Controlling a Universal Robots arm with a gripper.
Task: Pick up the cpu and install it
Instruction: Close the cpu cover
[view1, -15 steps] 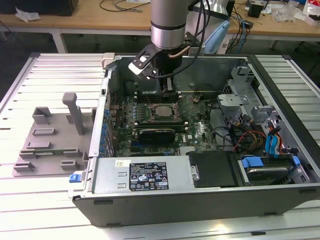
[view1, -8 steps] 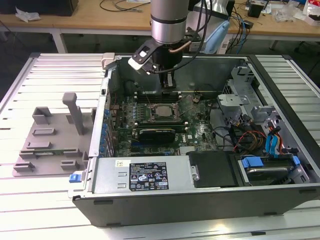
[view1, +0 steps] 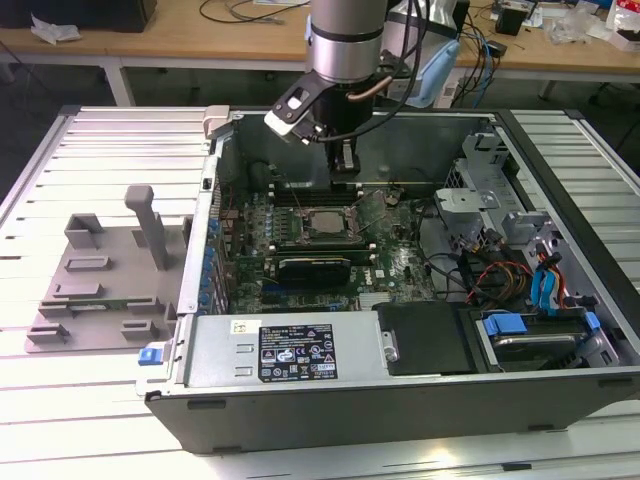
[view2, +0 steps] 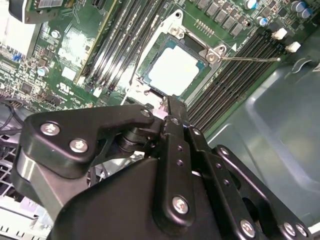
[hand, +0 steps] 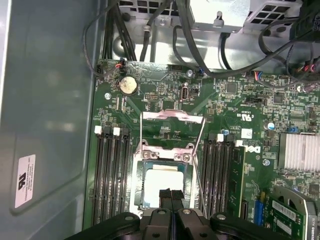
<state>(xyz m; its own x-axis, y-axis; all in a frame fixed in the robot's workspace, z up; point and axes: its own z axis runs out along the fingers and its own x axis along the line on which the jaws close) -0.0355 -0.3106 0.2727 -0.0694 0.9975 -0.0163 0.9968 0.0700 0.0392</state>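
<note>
Cpu (hand: 160, 182), a small flat square chip with a silver-grey metal top, lay in the dark square socket (hand: 142, 160), whose metal frame (hand: 172, 117) stood raised for access. Black gripper (hand: 170, 194) hovered just above, fingertips pinched together, empty.

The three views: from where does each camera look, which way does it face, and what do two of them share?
Exterior view: off the arm, raised, looking down into the open computer case; shows the arm and gripper.
First wrist view: on the arm, looking along the gripper straight at the motherboard.
Second wrist view: on the arm, looking along the gripper's linkage at a slant.
Both wrist views share the cpu lying in its socket just beyond the shut gripper.
</note>
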